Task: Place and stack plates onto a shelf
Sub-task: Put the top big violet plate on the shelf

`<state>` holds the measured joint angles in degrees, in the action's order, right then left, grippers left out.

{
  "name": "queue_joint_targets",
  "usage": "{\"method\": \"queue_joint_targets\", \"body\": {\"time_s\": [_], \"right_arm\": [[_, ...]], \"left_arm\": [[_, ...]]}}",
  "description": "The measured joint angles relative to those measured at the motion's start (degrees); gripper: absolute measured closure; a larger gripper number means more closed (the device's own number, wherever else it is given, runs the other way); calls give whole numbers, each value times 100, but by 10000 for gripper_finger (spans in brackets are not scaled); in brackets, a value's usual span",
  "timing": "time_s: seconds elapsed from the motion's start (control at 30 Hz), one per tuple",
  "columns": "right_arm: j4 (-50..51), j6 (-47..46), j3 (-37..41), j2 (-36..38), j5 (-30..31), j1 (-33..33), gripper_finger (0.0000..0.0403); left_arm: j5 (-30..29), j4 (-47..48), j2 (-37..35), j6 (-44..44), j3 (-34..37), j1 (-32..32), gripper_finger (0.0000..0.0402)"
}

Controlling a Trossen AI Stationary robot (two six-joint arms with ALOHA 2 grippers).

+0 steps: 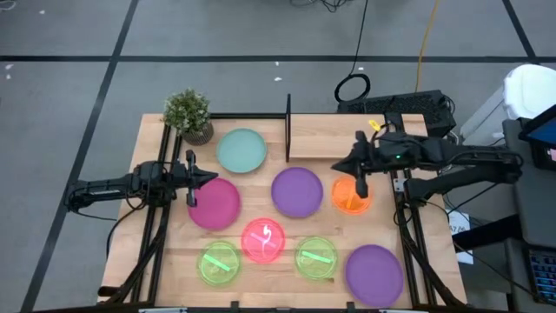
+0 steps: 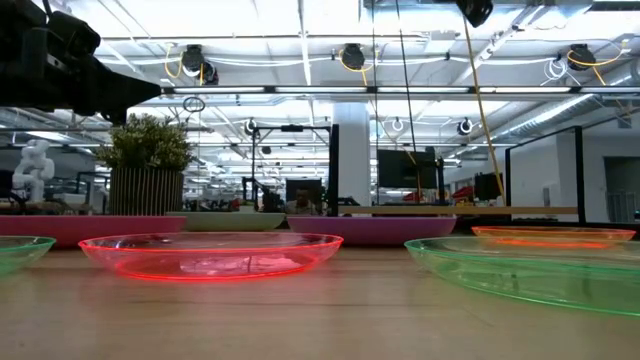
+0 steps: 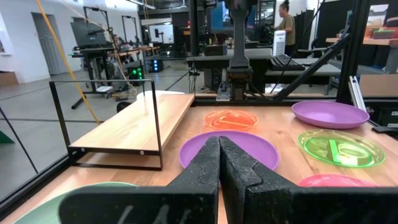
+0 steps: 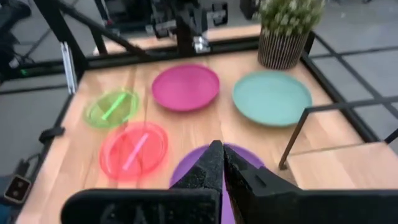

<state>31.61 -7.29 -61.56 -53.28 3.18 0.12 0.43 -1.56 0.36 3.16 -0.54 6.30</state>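
Observation:
Eight plates lie flat on the table. In the high view they are teal (image 1: 241, 149), magenta (image 1: 214, 203), purple (image 1: 297, 191), orange (image 1: 351, 195), pink (image 1: 263, 241), two green (image 1: 219, 263) (image 1: 316, 257), and a second purple (image 1: 374, 274). The shelf (image 1: 334, 139) stands at the far edge, its black panel (image 1: 287, 129) on its left end, with nothing on it. My left gripper (image 1: 208, 178) hangs shut over the magenta plate's far rim. My right gripper (image 1: 340, 167) hangs shut between the middle purple plate and the orange one. In the wrist views the fingers of both the left gripper (image 3: 219, 163) and the right gripper (image 4: 222, 167) are closed on nothing.
A potted plant (image 1: 188, 115) stands at the far left corner, beside the teal plate. Black frame rails run along the table's left and right sides. The shelf's board (image 3: 137, 127) is raised on a thin black frame.

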Motion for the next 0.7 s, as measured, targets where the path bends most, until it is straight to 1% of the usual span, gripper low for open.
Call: {"method": "queue_joint_targets", "body": {"time_s": [0.13,0.3,0.47,0.53,0.63,0.7], "right_arm": [[-17,-163,43,-174,-4,0,403],[-153,-256,377,-262,-11,0,403],[-815,-391,887,-263,-22,0,403],[-1104,-477,1118,-264,-26,22,403],[-1525,-576,1457,-262,-24,134,403],[-1683,-578,1657,-264,-28,243,403]], "left_arm": [[0,2,0,-17,0,1,400],[0,2,0,-31,0,-1,400],[-94,-13,0,4,0,-1,400],[-94,-52,0,-249,0,-1,400],[-85,-327,2,-856,-9,-8,400],[-58,-268,4,-990,-89,-40,400]]}}
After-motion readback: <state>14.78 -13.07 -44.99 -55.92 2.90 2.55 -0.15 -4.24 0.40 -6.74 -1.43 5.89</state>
